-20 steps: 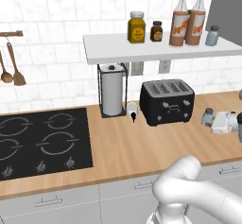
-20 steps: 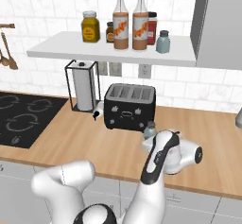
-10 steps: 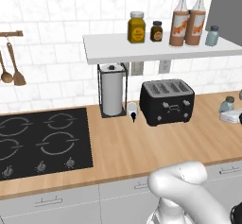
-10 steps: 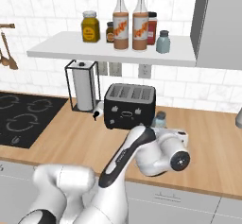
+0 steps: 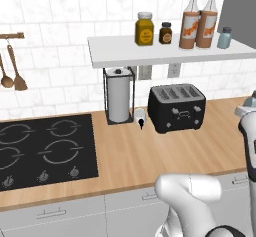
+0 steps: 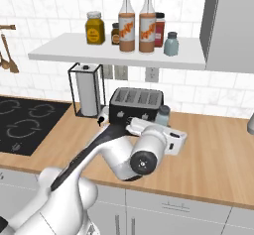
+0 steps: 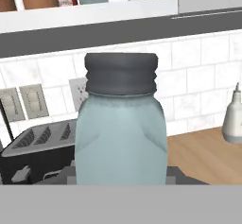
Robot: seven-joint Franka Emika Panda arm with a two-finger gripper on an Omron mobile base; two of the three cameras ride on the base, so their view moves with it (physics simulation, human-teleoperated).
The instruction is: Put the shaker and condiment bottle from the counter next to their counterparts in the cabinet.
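My gripper is shut on the shaker, a pale blue-grey one with a dark cap, held upright just above the counter at the toaster's right end. The shaker looms close in the hand view, hiding my fingertips. On the cabinet shelf two condiment bottles stand side by side, with the twin shaker to their right. From the left base, the bottles and the twin shaker sit at the shelf's right end, and my hand is at the frame's right edge.
A black toaster and a paper towel holder stand at the back of the counter; the hob is to the left. A yellow jar, a brown jar and a red jar share the shelf. A white dispenser stands to the right.
My hand has risen with the shaker beside the toaster, and the arm's elbow has swung round in front of it. The shelf items have not moved.
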